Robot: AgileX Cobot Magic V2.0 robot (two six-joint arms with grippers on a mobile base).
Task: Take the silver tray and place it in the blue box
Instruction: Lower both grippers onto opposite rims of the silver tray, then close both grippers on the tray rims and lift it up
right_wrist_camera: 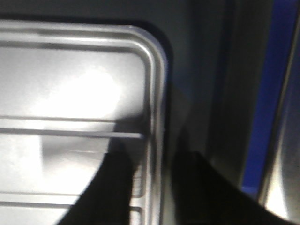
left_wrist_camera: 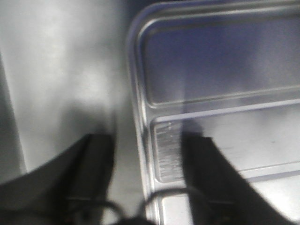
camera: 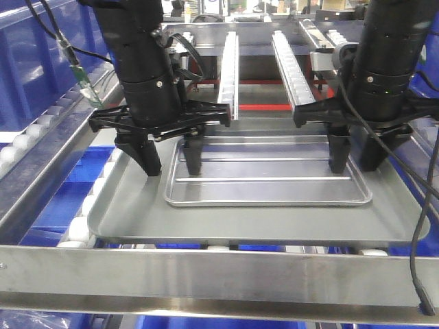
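Blur hides contact — left gripper (camera: pixel 171 164), right gripper (camera: pixel 354 161) astride silver tray (camera: pixel 267 179) rims.

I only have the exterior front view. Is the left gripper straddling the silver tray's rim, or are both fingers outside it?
Observer: Straddling. In the left wrist view the rim of the silver tray runs between the fingers of the left gripper, one over its floor and one over the grey tray.
Operator: And the right side?
Observer: The right wrist view shows the right gripper open across the rim in the same way.
Operator: Where along the rim is it?
Observer: Near a rounded corner, which shows just ahead of the fingers in that view.
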